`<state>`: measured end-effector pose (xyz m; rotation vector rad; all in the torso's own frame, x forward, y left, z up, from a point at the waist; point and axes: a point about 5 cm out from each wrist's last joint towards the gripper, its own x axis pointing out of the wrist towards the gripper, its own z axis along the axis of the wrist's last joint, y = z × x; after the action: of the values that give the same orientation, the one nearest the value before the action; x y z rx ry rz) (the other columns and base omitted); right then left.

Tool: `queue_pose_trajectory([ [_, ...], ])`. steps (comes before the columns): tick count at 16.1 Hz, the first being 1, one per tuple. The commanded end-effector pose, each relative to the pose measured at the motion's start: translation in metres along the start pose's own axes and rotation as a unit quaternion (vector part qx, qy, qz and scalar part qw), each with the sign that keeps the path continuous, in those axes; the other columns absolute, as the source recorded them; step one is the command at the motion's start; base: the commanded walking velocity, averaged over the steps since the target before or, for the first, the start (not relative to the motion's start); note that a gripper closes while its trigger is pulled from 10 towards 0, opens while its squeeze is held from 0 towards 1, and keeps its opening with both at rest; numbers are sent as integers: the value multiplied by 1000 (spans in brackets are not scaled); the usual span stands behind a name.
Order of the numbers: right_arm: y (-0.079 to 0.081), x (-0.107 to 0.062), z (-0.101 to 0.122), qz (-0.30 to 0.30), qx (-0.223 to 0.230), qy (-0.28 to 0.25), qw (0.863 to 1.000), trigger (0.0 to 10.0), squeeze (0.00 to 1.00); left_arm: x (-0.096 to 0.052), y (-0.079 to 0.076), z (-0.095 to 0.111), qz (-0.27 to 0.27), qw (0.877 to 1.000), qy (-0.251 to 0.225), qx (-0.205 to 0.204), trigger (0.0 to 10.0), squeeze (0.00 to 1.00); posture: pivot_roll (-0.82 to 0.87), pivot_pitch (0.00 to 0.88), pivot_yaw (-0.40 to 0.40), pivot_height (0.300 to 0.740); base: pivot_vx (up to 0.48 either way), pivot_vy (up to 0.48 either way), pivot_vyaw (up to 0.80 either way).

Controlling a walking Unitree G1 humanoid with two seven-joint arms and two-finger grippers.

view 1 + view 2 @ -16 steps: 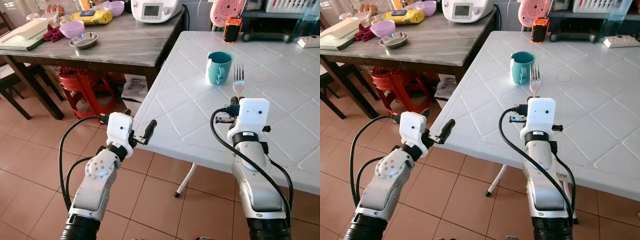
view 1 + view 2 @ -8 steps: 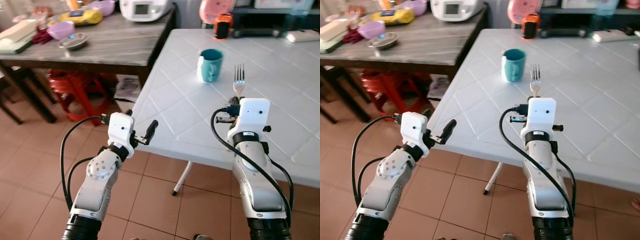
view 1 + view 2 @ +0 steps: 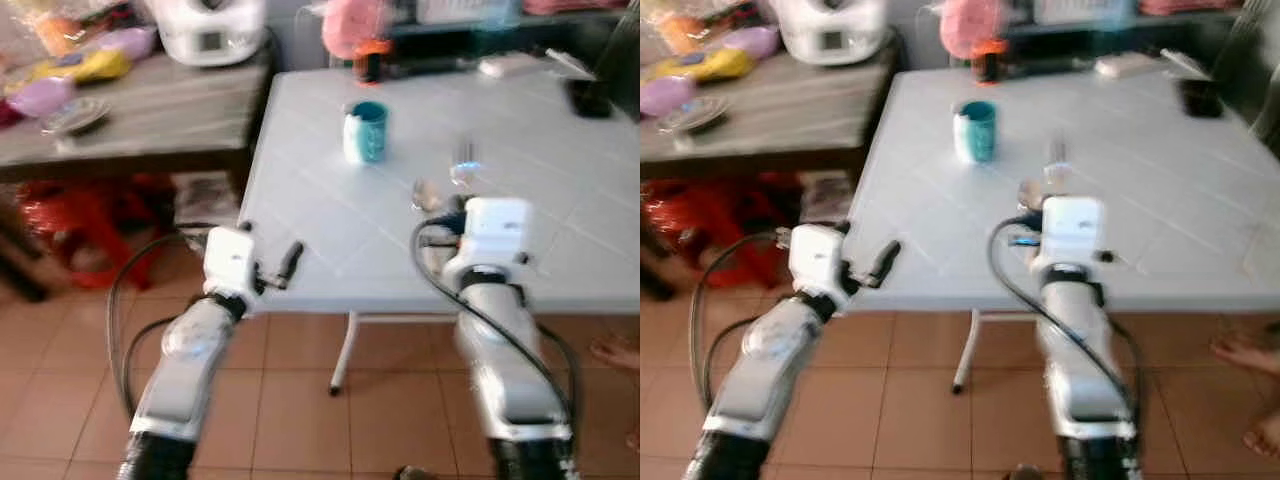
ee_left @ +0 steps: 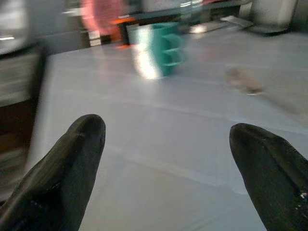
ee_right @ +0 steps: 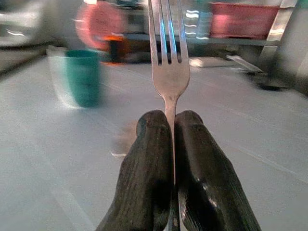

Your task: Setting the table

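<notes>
We carry a fork in our right gripper, its two black fingers clenched on the handle so the tines point forward and up, away from the wrist. Held this way the fork stays clear of the white desk while we move, and it can be laid flat once we reach a place setting. From the head views the fork rides above the desk's near half, past the right wrist housing, though the picture is blurred and its outline is faint.

A teal mug stands upright farther in on the white desk, well apart from the fork; we judge it marks where the setting belongs, so the fork should go down near it.

Our left gripper hovers at the near edge of the desk with its fingers spread wide and released, holding nothing, likely kept ready and out of the way.

The grey wooden desk to our left holds bowls and an appliance, too blurred to describe further.
</notes>
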<state>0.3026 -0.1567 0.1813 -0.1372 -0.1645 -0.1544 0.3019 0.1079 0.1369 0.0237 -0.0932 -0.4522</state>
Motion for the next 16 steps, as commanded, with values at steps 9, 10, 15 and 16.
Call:
queue_pose_trajectory([
  [9, 9, -1, 6, 13, 13, -12, 1000, 10000, 0, -6, 6, -4, 5, 1000, 11, 11, 10000, 0, -139, 95, 113, 740, 0, 325, -306],
  [10, 9, -1, 6, 16, 10, -12, 1000, 10000, 0, -6, 6, -4, 5, 1000, 11, 12, 10000, 0, -139, 93, 112, 740, 0, 322, 0],
  [15, 11, 1, 5, 24, 1, -14, 1000, 10000, 0, -5, 6, -5, 4, 1000, 12, 13, 10000, 0, -136, 76, 109, 740, 0, 302, 231],
  [16, 11, 1, 5, 24, 2, -13, 1000, 10000, 0, -5, 6, -5, 5, 1000, 12, 13, 10000, 0, -135, 75, 109, 740, 0, 292, 613],
])
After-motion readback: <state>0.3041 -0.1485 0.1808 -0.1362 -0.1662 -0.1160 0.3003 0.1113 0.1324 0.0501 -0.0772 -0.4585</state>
